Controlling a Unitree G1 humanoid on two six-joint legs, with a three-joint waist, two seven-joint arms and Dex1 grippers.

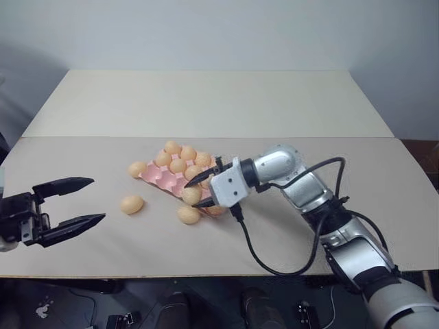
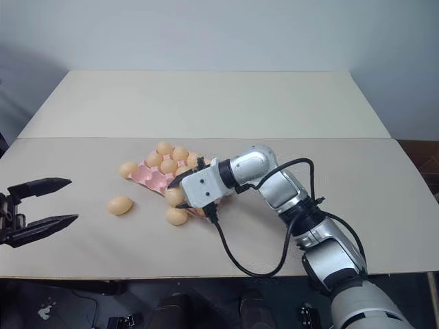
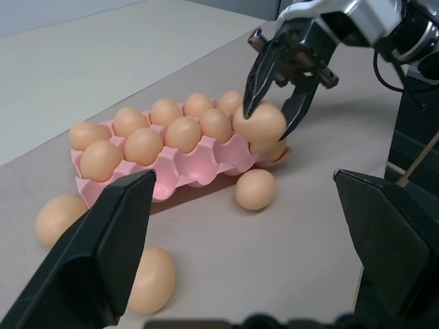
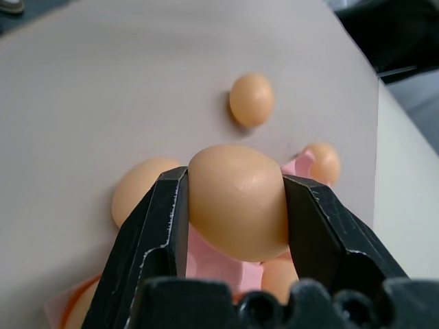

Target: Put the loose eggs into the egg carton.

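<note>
Right gripper (image 1: 199,190): clamped on one egg (image 4: 238,200), above the egg carton (image 1: 159,175) edge.
Left gripper (image 1: 88,200): spread wide, well apart from carton.

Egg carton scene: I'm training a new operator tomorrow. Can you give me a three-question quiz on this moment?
1. True or false: the right gripper is shut on an egg.
2. Where is that egg? A) lying on the table B) lifted above the near end of the egg carton C) between the left gripper's fingers
3. Fill in: the left gripper is ____ and holds nothing.

Key: 1 true; 2 B; 3 open.
</note>
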